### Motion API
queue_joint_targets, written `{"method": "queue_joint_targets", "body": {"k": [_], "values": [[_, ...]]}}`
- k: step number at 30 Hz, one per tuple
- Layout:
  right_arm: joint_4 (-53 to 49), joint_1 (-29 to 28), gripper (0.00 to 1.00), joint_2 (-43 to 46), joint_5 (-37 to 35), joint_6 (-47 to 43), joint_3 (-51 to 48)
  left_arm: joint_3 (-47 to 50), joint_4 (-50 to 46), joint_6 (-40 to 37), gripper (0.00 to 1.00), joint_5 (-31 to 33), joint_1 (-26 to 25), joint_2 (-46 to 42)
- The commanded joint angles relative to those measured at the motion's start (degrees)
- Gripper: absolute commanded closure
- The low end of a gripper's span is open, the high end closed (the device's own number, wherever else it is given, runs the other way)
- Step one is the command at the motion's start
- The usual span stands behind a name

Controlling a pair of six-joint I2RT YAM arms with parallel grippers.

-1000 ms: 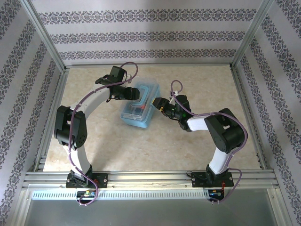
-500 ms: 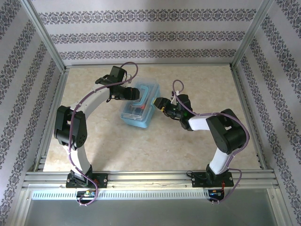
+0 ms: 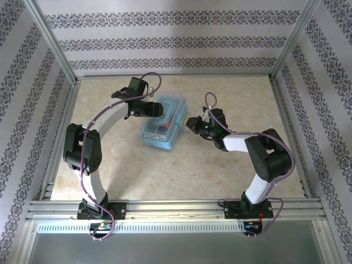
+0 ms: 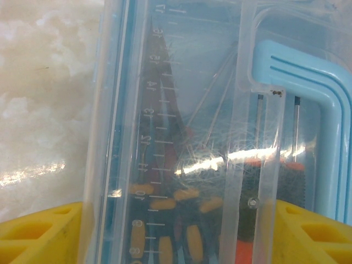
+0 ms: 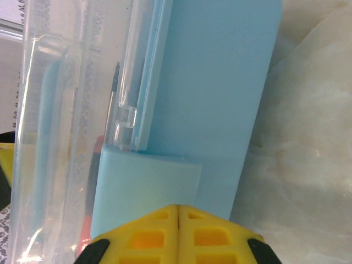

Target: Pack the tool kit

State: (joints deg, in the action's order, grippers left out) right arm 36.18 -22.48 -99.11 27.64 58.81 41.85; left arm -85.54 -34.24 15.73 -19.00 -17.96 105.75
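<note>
Tool kit case [image 3: 163, 125] lies a little beyond the middle of the pale table [image 3: 110, 165], set at a slant, its near end pointing toward the arm bases and its far end toward the patterned back wall. Just beside its right flank, the right gripper [image 3: 190, 123] has its yellow fingertips pressed flat together with nothing between them, aimed at the blue latch [image 5: 146, 187] on the blue base [image 5: 220, 82]; from the wrist view it cannot be told whether the tips touch the latch or whether the latch is snapped home. Farther off, over the left side of the lid, the left gripper [image 3: 159, 108] is spread wide, its yellow fingers [image 4: 38, 234] showing to either side of the clear lid [image 4: 198, 82], though contact with the plastic cannot be confirmed. By its look the case is a stiff moulded shell, fairly light apart from its load of metal, and the glossy lid would likely be slippery and easily scuffed; the blue side walls or the blue handle [image 4: 308, 71] seem the surest places to take hold, with loose contents apt to shift if it tips. Glare and scratches blur what lies inside: yellow bits [image 4: 187, 193] and an orange-handled tool [image 4: 264, 170] are barely legible, and the handle runs off the frame edge.
</note>
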Motion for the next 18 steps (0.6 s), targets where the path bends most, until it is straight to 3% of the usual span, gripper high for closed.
{"method": "queue_joint_targets", "body": {"k": [1,18], "values": [[1.4,0.2,0.98,-2.3,1.5,0.6,2.6,4.2,-6.9,0.9,0.59,-1.2,-1.2,6.7],[4.3,-1.2,0.99,-8.1,1.8,3.9,6.0,4.5,-6.1,1.2,0.6,-3.3,-3.3,8.1]]}}
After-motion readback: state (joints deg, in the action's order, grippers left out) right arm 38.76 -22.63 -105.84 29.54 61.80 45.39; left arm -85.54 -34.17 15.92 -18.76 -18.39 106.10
